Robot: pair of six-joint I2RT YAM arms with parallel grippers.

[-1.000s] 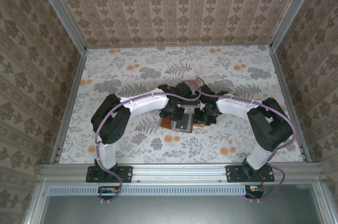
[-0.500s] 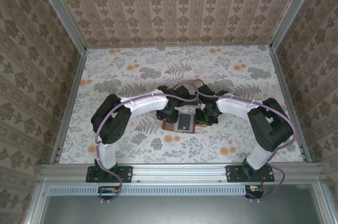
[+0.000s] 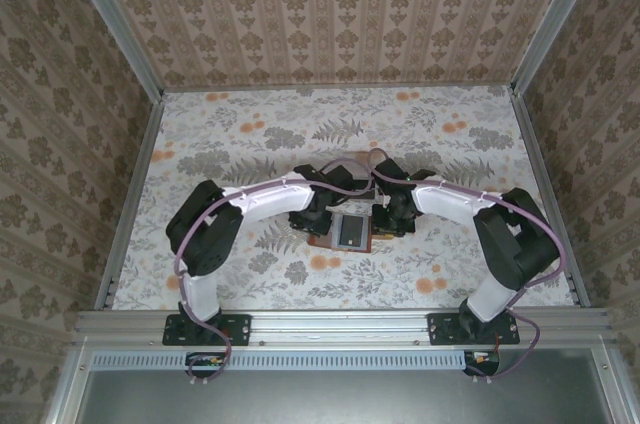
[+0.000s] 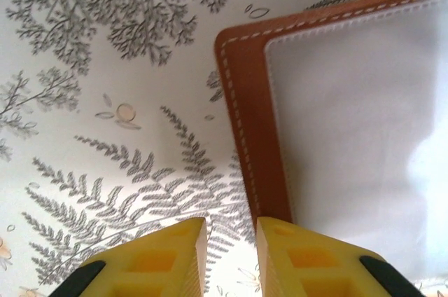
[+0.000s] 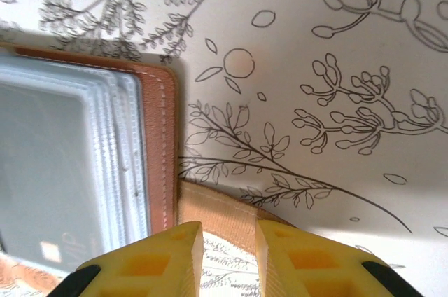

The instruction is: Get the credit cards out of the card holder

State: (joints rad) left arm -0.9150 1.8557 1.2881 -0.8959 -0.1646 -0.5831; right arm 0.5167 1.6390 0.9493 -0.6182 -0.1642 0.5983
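The brown card holder [image 3: 318,238] lies open and flat on the flowered table between my two grippers. A grey credit card [image 3: 351,231] shows in its middle. My left gripper [image 3: 320,216] is at its left edge. In the left wrist view the left gripper [image 4: 231,221] is open over bare table, and its right finger overlaps the holder's stitched brown rim [image 4: 245,115]. My right gripper [image 5: 229,225] is open at the holder's right edge [image 5: 162,143], its tips over the tan strap tab [image 5: 224,211]. Clear sleeves [image 5: 115,143] cover a grey card [image 5: 49,171].
The table [image 3: 250,134] has a floral cloth and is boxed in by patterned walls with metal rails at the left [image 3: 130,194] and right [image 3: 545,194]. Both arms curve inward from their bases at the near edge.
My left gripper's jaws have come apart and the arm has shifted a little to the left. The holder, partly lifted and dark before, now lies flat. The right gripper has stayed put.
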